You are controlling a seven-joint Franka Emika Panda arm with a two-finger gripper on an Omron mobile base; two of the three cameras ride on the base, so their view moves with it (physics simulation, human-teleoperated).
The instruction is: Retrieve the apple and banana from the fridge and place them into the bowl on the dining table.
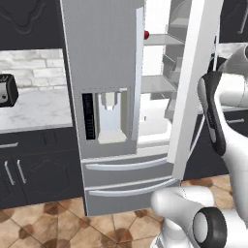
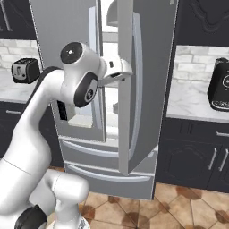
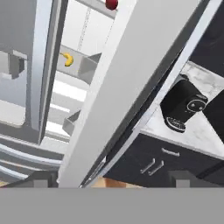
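The grey steel fridge (image 1: 104,58) stands ahead, left door shut and right door (image 1: 193,82) swung partly open onto the white inside. The dark red apple (image 1: 146,34) sits on an upper shelf, and the hand view has the apple (image 3: 111,4) at its top edge. The yellow banana (image 3: 68,59) lies on a lower shelf. My gripper (image 3: 113,178) is open, its fingertips (image 3: 43,178) wide apart just in front of the right door's edge (image 3: 131,87), holding nothing. The hand (image 2: 119,70) sits at that door's inner edge. The bowl and dining table are out of view.
A toaster (image 1: 7,90) stands on the marble counter left of the fridge. A black coffee machine (image 2: 219,85) sits on the counter to the right. Dark cabinets (image 2: 192,161) run under both counters. The open door juts out over the tiled floor (image 1: 58,223).
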